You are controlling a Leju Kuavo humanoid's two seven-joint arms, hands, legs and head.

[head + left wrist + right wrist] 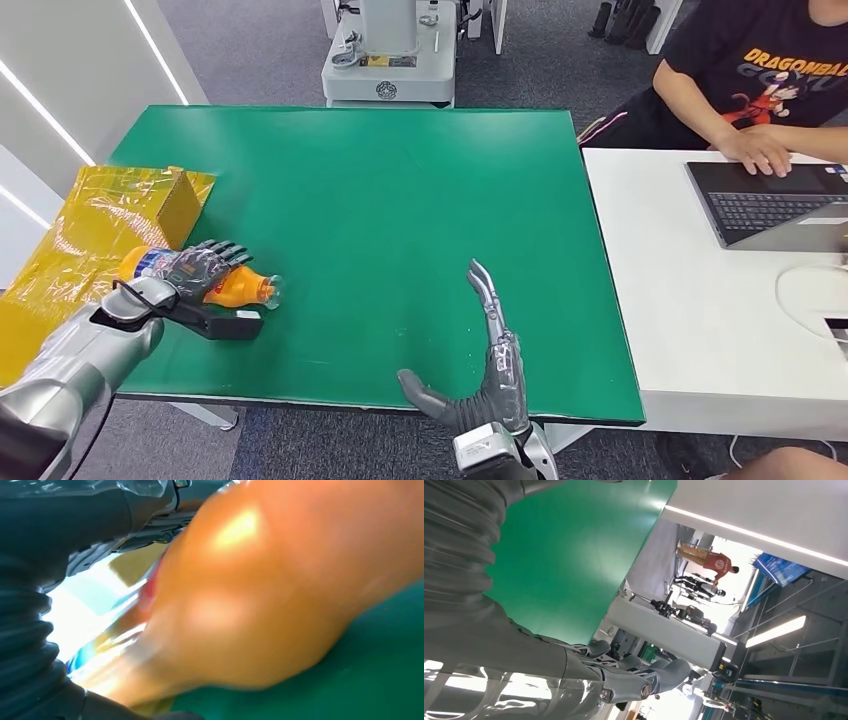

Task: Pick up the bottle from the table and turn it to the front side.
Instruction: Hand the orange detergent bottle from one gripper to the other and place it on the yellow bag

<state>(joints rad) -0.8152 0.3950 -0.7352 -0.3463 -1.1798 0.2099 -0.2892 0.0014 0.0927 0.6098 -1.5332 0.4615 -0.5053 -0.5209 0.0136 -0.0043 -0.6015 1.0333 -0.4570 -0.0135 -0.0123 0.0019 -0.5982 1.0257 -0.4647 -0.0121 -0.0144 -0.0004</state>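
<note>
Worktop: a green worktop (400, 200) is seen, its surface flat and matte; every place below is given relative to it.
Room: grey carpet lies beyond its far edge, where the white base of a machine (390, 60) stands.
Beside it: a white desk (690, 320) touches its right edge, carrying a laptop (765, 205) on which a person's hand (755, 150) is rested.
Yellow box: a box covered in shiny yellow tape sits over its left edge.
Bottle: an orange bottle (215, 282) is lying on its side near the front-left corner of the worktop (cap end pointing toward the worktop's middle).
Left robot hand: the left robot hand (195, 275) is wrapped around the bottle, fingers closed over its label.
Right robot hand: the right robot hand (490, 355) is held above the front edge, fingers straight, thumb spread, nothing grasped.
Hard to make out: in the left wrist view the bottle (280, 590) is a blurred orange mass, and its label cannot be read.
</note>
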